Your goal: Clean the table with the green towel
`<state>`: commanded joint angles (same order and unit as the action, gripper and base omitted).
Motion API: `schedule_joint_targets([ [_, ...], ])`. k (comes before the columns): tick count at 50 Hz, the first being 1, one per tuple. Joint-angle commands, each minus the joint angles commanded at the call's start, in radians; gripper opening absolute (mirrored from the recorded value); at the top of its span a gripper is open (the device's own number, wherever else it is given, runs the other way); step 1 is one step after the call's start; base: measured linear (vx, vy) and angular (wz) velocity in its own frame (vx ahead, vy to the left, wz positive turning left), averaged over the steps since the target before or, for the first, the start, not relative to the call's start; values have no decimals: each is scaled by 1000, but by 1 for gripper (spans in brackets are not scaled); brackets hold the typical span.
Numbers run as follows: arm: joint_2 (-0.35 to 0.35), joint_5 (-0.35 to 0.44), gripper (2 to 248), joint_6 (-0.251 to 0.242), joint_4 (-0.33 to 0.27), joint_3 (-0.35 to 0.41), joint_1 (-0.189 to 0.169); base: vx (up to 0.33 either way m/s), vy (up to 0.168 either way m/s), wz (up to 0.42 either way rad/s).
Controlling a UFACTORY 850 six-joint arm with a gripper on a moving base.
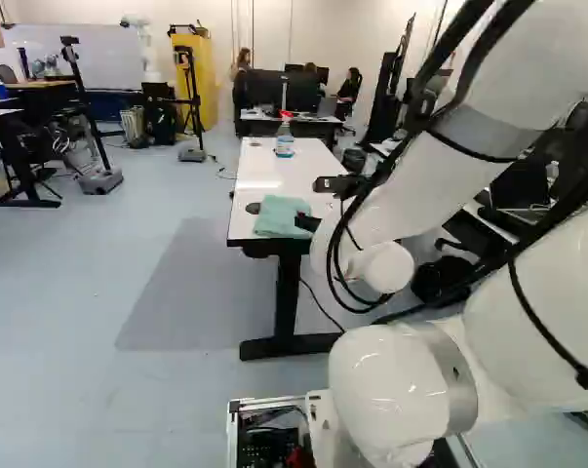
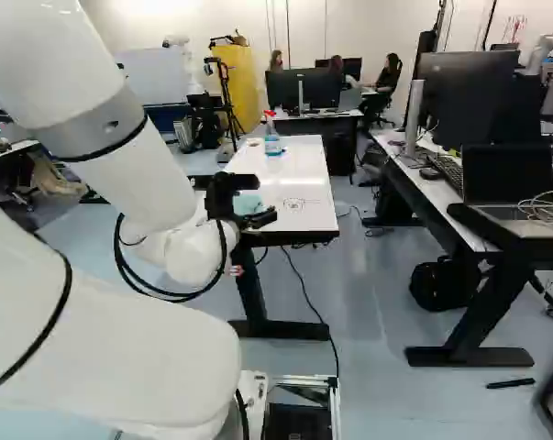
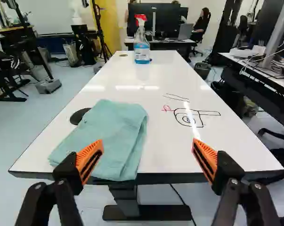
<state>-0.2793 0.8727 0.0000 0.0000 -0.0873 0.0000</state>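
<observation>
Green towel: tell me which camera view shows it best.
The wrist view. It shows the green towel largest and nearly whole, folds included, with one finger of the gripper in front of part of it. The left base view shows it smaller, at the table's near end; the right base view, only a patch behind the gripper.

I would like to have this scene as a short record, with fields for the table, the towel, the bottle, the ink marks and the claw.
table: white top, dark edge
towel: green, folded, at near end, ahead of claw's left finger
spray bottle: upright at far end, red nozzle, blue liquid
ink marks: black and red drawing, right of towel, not wiped
black disc: beside towel
claw: open, near table's near end, holding nothing
</observation>
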Motion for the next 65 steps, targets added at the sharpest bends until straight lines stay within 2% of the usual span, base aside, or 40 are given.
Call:
schedule_joint_targets([
  [17, 7, 0, 247, 0, 0, -6, 0, 0, 0, 0],
  [32, 56, 0, 247, 0, 0, -72, 9, 0, 0, 0],
  [50, 92, -10, 247, 0, 1, -150, 56, 0, 0, 0],
  [65, 116, -101, 247, 0, 30, -210, 103, 0, 0, 0],
])
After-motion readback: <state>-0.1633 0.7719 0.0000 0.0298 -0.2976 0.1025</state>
